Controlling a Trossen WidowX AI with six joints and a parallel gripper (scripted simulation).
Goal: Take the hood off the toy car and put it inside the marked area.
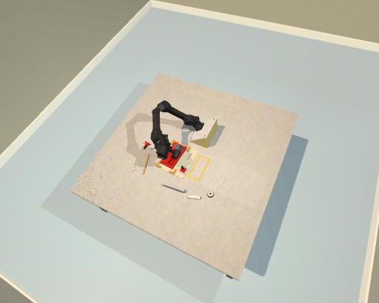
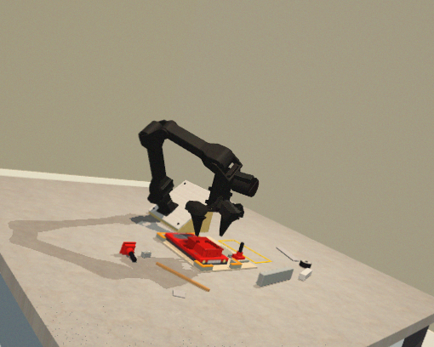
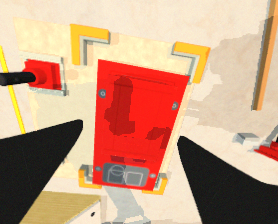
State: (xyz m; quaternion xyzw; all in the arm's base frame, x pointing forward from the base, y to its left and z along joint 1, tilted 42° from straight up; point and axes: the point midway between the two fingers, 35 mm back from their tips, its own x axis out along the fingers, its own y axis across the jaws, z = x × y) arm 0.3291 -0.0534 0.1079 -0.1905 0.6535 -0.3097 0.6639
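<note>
Fingers spread, tips visible | toy car [image 3: 137, 125] shadowed, hood indistinct

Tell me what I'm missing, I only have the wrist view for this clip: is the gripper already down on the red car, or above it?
Observer: Above it. In the exterior view the gripper hangs open over the toy car, fingertips just short of its top, nothing between them.
Operator: Where is the marked area? I only see a yellow line at my left edge.
Observer: That line belongs to it. The yellow outlined rectangle lies on the table beside the car's mounting board, and nothing lies inside it.
Operator: Anything loose near the drop spot?
Observer: Beyond the rectangle lie a grey toothed bar, a small white block and a small black wheel, all outside the outline.
</note>
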